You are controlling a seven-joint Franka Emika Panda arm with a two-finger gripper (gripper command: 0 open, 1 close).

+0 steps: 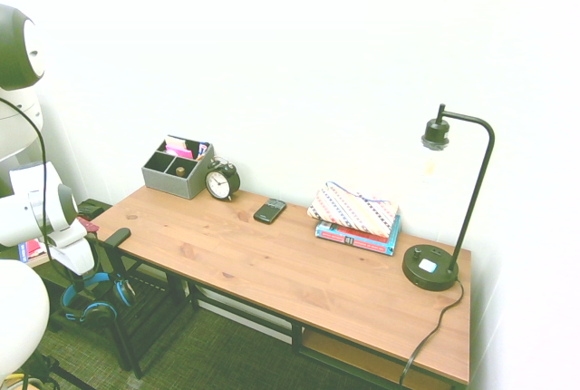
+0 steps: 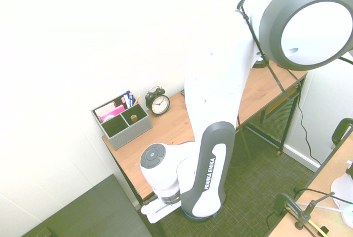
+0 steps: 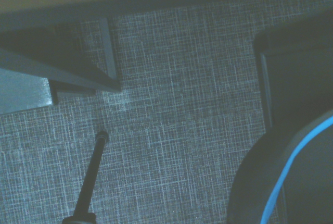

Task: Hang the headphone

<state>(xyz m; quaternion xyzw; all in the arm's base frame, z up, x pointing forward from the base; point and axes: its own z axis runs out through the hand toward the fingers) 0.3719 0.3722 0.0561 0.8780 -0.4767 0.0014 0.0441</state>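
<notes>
Second exterior view: arm [image 2: 212,165], white and grey, lettered "FRANKA EMIKA", bent down past the desk's [image 2: 176,127] near end. Headphone [image 1: 91,295]: blue band and black cups, hanging low beside the desk's end, under the gripper [image 1: 77,258]. Fingers hidden; grip cannot be told. Wrist view: black cup, blue trim, over grey carpet [image 3: 182,104].

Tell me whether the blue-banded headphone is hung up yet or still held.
Apparently still held: the blue-banded headphone dangles below the white gripper beside the wooden desk's end; whether it rests on a hook cannot be told.
</notes>
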